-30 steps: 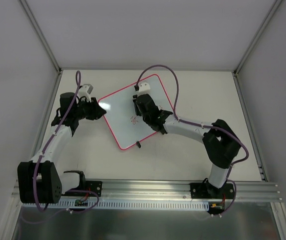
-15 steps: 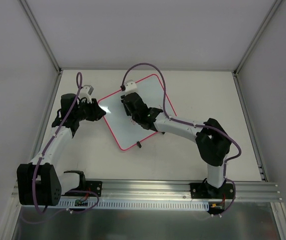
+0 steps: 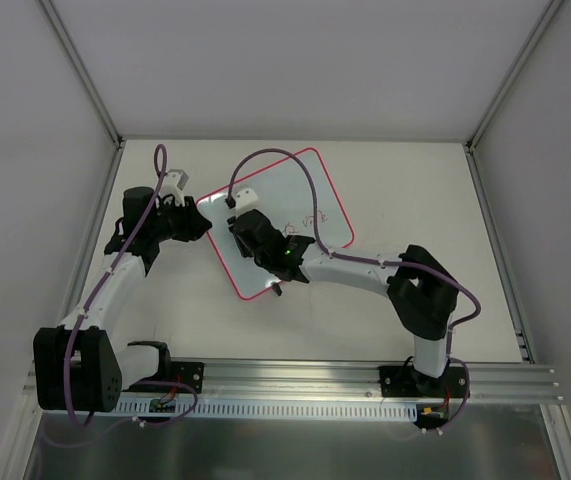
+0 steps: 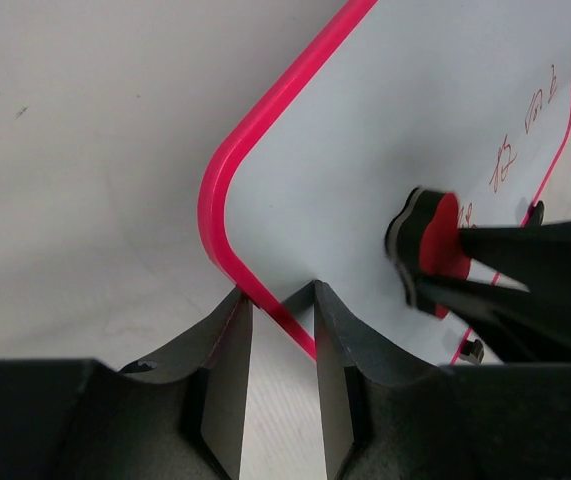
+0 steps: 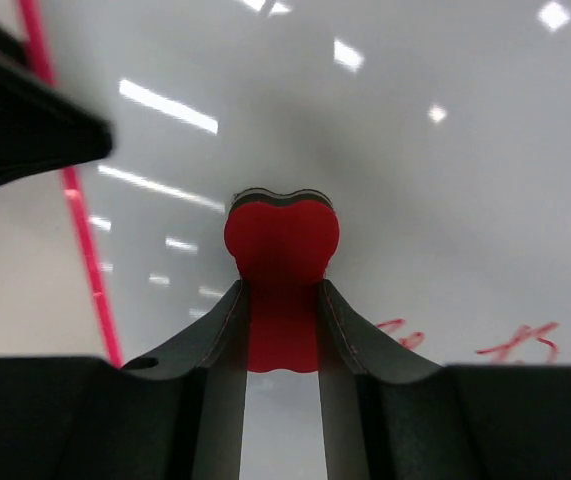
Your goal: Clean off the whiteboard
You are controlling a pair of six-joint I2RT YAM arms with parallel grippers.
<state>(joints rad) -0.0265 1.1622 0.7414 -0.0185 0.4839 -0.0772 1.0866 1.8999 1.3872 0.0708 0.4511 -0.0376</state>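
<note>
The whiteboard lies tilted on the table, with a pink-red frame and faint red handwriting near its middle. My left gripper is closed on the frame at the board's left corner; in the left wrist view its fingers stand astride the pink edge. My right gripper is shut on the red eraser and presses it on the board's left part. The eraser also shows in the left wrist view. Red writing lies to the right of the eraser.
One black stand foot pokes out at the board's near edge. Pale walls and metal posts enclose the white table. A metal rail carries both arm bases. Purple cables loop above the arms.
My right gripper has swept the eraser from the board's upper middle down and left toward the left corner. The left arm and the board have stayed put.
</note>
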